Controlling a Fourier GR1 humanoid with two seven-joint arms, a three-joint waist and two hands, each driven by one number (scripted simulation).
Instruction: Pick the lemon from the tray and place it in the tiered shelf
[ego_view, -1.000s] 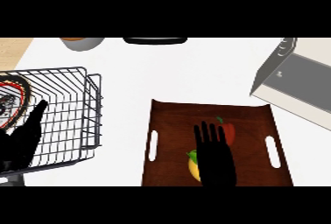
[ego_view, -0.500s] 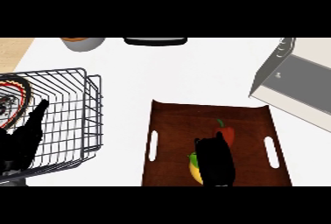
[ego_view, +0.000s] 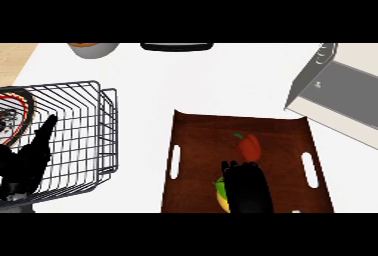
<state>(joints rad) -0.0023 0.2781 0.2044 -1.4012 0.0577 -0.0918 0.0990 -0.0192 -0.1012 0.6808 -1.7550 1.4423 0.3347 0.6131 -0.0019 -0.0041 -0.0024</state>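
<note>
Two hands in view: right hand (ego_view: 247, 187) over the lemon (ego_view: 220, 192) on the tray (ego_view: 199, 135), fingers curled onto it. Left hand (ego_view: 26, 162) rests open by the shelf (ego_view: 81, 135). Step: grasp. Next: lift, carry left.

Tabletop (ego_view: 221, 80): white, evenly lit, filling most of the view.
Far left corner: a strip of pale wood (ego_view: 13, 60).
Far edge: a grey bowl (ego_view: 93, 49) and a black object (ego_view: 177, 46), both partly cut off.
Right side: a grey box (ego_view: 341, 95), tilted.
</note>
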